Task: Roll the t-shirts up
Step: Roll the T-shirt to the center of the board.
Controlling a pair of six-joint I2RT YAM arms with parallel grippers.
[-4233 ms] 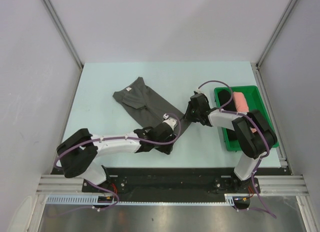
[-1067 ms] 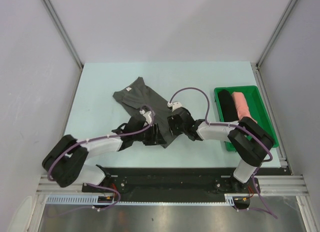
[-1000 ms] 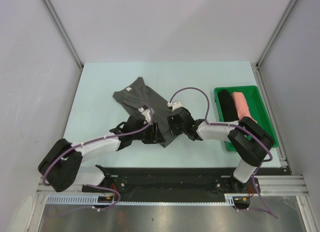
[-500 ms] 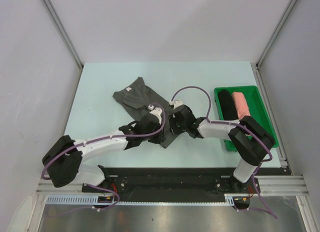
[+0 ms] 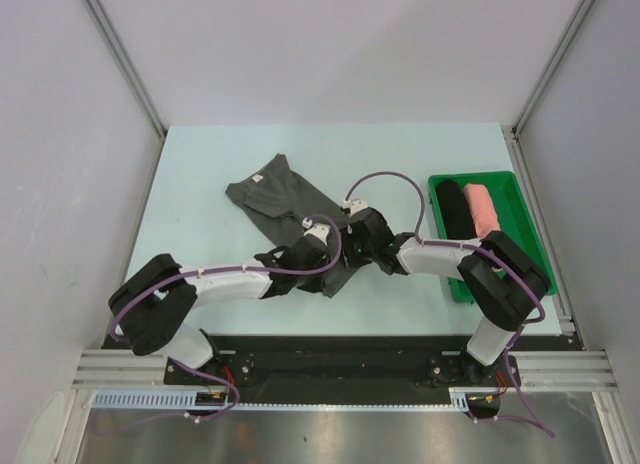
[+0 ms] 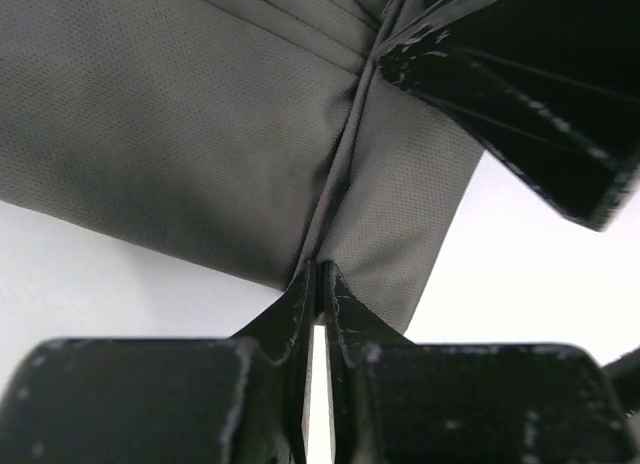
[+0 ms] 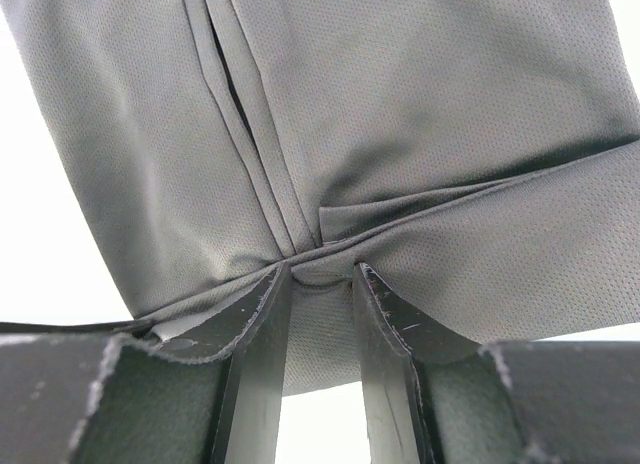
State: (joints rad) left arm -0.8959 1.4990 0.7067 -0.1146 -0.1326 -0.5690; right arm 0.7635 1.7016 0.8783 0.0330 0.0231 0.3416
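A dark charcoal grey t-shirt [image 5: 280, 194], folded into a long strip, lies diagonally on the table with its white neck label [image 5: 257, 177] at the far left. Both grippers meet at its near right end. My left gripper [image 5: 328, 262] is shut on the shirt's edge [image 6: 318, 269], its jaws almost touching. My right gripper [image 5: 350, 250] is partly open over a bunched fold of the same shirt [image 7: 320, 269]. One of its dark fingers [image 6: 520, 104] shows in the left wrist view. A rolled salmon pink t-shirt [image 5: 481, 208] and a rolled black one [image 5: 455, 210] lie in the tray.
The green plastic tray [image 5: 478, 175] stands at the table's right edge, beside the right arm's elbow. Grey walls enclose the pale table on three sides. A purple cable [image 5: 385, 184] loops above the right wrist.
My left gripper has hardly moved, and its jaws have closed on the fabric. The right gripper has moved closer to the left one.
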